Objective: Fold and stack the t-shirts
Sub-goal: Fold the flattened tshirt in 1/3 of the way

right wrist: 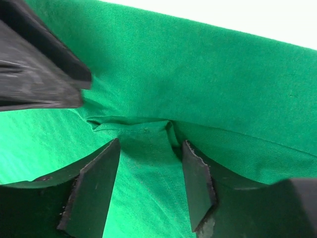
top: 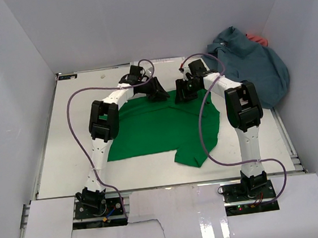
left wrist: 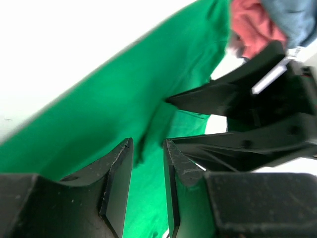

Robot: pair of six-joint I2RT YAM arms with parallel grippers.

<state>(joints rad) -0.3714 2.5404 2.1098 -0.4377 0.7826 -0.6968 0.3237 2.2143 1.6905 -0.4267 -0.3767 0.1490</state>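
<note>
The green t-shirt (top: 160,127) lies spread on the table in the middle, with a sleeve sticking out at its near right. Both grippers hover close together at its far edge. My left gripper (top: 157,91) has its jaws a narrow gap apart, with green cloth (left wrist: 114,99) showing between and beyond them (left wrist: 148,146). My right gripper (top: 183,91) is open, its jaws astride a raised fold of the green shirt (right wrist: 148,131). The slate blue-grey shirt (top: 253,69) lies bunched at the back right, with the coral red shirt (top: 258,38) peeking out behind it; both also show in the left wrist view, coral (left wrist: 252,27) and blue-grey (left wrist: 294,17).
White walls enclose the table (top: 72,156) on the left, back and right. The two grippers are very near each other; the right gripper's fingers (left wrist: 237,114) fill the right of the left wrist view, and the left gripper's finger (right wrist: 39,64) shows at the upper left of the right wrist view.
</note>
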